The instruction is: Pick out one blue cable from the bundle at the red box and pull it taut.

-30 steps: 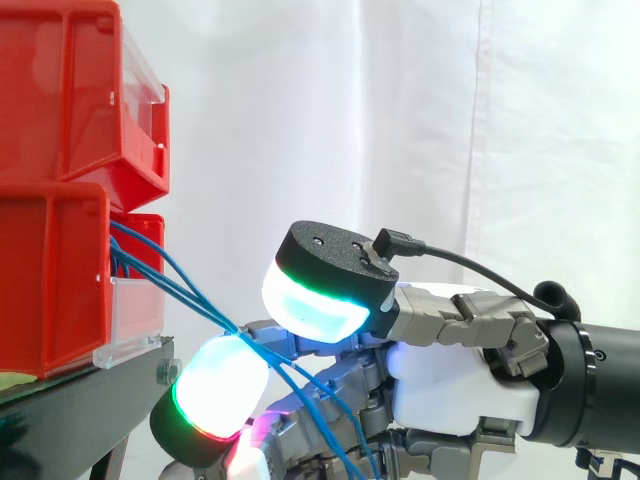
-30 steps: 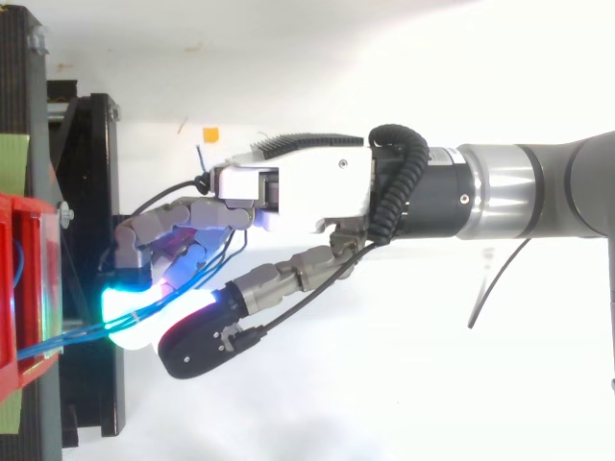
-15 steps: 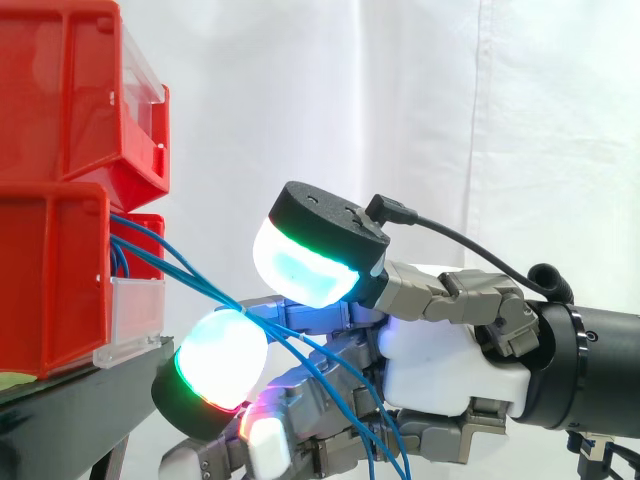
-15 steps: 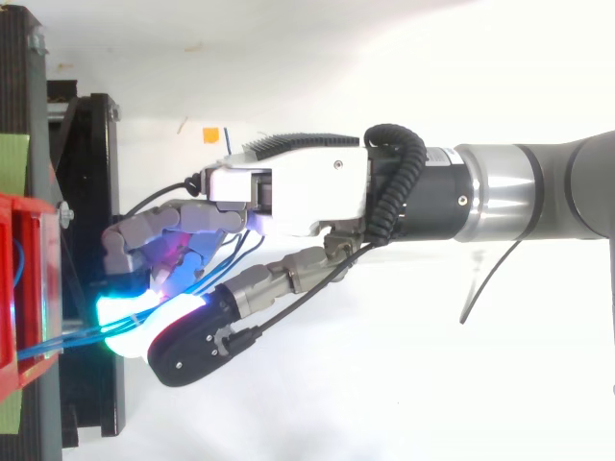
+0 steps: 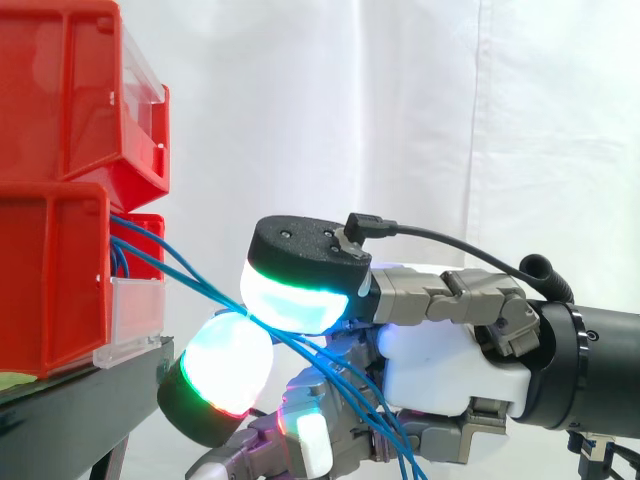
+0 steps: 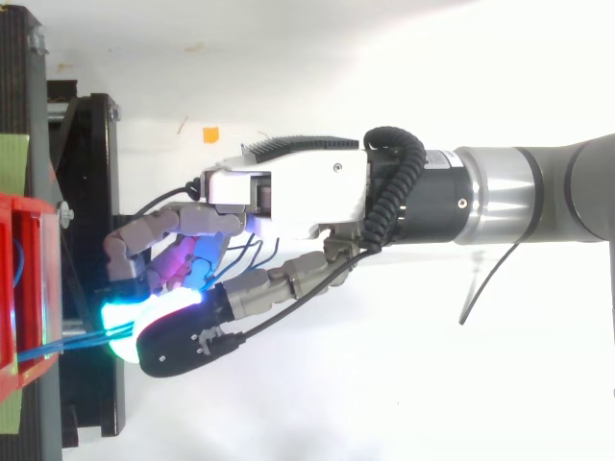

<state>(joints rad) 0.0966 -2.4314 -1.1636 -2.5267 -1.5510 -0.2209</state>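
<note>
White curtain [image 5: 400,100] backs blue cables [image 5: 215,295] pinched by hand [image 5: 440,370] beside red box [image 5: 50,280].

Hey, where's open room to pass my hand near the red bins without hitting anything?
Free: above the hand, right of the upper red bin, before the white curtain. Crowded: from the lower red bin to the hand, where blue cables span.

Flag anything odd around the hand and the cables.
Several blue cables, not one, run from the red box into the hand's pinch and trail loose over its palm; no single cable looks separated yet.
</note>
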